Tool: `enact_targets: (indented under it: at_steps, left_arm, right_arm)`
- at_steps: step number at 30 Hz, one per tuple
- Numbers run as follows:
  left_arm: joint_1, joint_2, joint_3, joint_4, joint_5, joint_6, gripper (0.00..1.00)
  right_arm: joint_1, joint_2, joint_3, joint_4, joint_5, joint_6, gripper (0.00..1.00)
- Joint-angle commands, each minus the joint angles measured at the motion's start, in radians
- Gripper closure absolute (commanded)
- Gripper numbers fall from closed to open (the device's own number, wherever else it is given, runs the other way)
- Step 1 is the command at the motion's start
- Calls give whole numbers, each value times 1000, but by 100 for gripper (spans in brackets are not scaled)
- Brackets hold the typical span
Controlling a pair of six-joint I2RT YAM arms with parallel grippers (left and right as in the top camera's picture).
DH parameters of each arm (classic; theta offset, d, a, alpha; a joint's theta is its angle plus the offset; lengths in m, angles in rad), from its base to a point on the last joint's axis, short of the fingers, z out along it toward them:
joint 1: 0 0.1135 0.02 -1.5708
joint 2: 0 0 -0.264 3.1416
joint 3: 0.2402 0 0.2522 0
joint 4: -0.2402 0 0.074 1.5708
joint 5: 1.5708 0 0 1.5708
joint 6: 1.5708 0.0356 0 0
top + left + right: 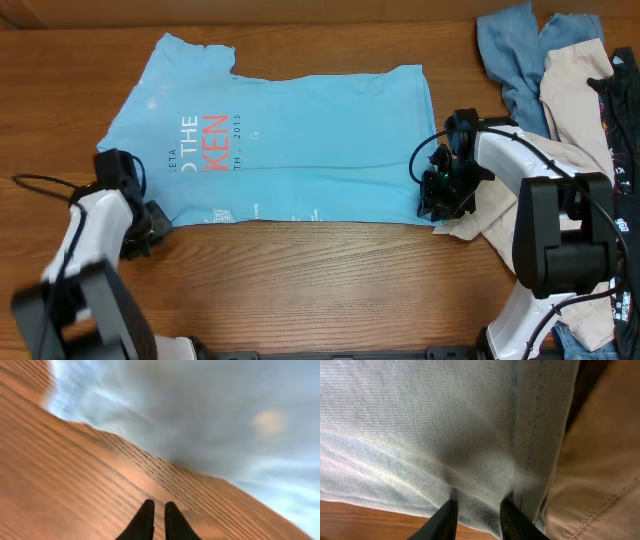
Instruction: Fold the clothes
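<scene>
Two grippers sit at opposite ends of the sky-blue T-shirt (300, 140), which we see spread flat on the table (320, 285) with its lettering up. Our right gripper (479, 504) is part open over it by the hem at the lower right corner, just beside the beige garment (575, 80). Our left gripper (156, 506) is closed on nothing, over bare wood off the shirt's lower left corner.

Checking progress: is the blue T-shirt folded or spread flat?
Partly folded: the T-shirt lies flat, but its lettering is cut off mid-word, only one sleeve showing.
</scene>
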Motion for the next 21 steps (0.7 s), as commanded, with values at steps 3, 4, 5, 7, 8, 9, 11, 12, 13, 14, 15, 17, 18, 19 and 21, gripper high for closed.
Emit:
enact_targets:
  at_steps: [3,4,5,7,8,9,11,12,13,14,15,17,18,19,21]
  left_arm:
    - [-10,-178,25,34,55,34,68]
    - [-10,-185,25,57,63,50,66]
    - [-10,-187,25,78,68,60,65]
    - [-10,-180,24,118,70,68,60]
    - [-10,-172,24,137,72,67,58]
    - [-10,-163,24,153,73,67,57]
    - [-10,-133,24,186,90,70,56]
    - [-10,-112,23,205,113,81,56]
    - [-10,-92,24,220,133,94,55]
    - [-10,-65,24,235,158,106,54]
    - [-10,-42,24,243,176,114,54]
    - [-10,16,24,246,199,121,54]
    - [-10,53,24,245,199,121,54]
    - [-10,71,24,245,199,122,54]
    - [-10,116,24,238,199,123,55]
  right_arm:
    - [5,-48,-7,30,82,11,66]
    - [4,-66,1,43,85,11,64]
    - [3,-77,5,60,86,11,63]
    - [3,-87,6,112,88,10,61]
    - [3,-86,6,137,88,8,60]
    - [3,-84,6,167,88,-4,60]
    - [4,-81,6,236,92,-24,60]
    - [4,-81,6,269,92,-31,60]
    - [4,-81,6,291,92,-35,60]
    - [4,-81,6,312,92,-35,60]
    - [4,-81,6,322,92,-35,60]
    - [4,-81,6,326,94,-35,60]
    - [4,-79,5,325,100,-34,60]
    - [4,-79,3,324,104,-35,60]
    - [4,-79,-10,327,112,-35,60]
